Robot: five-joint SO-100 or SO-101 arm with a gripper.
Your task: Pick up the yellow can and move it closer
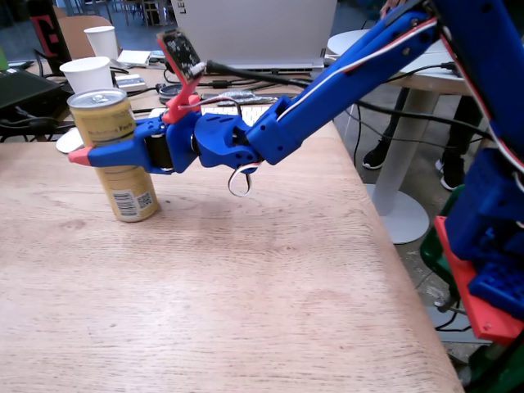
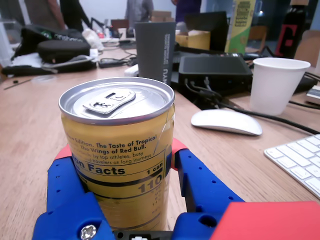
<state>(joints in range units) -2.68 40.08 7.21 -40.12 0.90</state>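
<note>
In the fixed view the can [image 1: 115,155] stands on the counter [image 1: 246,311] at far left, between the end effector [image 1: 98,151] fingers. Two cups [image 1: 88,74] stand behind it. In the wrist view a mouse [image 2: 226,121] lies right of the can, a keyboard [image 2: 300,162] farther right.

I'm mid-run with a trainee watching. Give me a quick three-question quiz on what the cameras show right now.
1. True or false: the gripper has its fingers on either side of the yellow can.
2. In the wrist view, what lies on the table between the yellow can and the keyboard? A) a white mouse B) a spoon C) a red ball
3. In the fixed view, is the can upright or lying on its side?

Key:
1. True; the blue fingers flank it about halfway up its height.
2. A, the white mouse, in front of the paper cup.
3. Upright, with its base on the wooden table.
</note>
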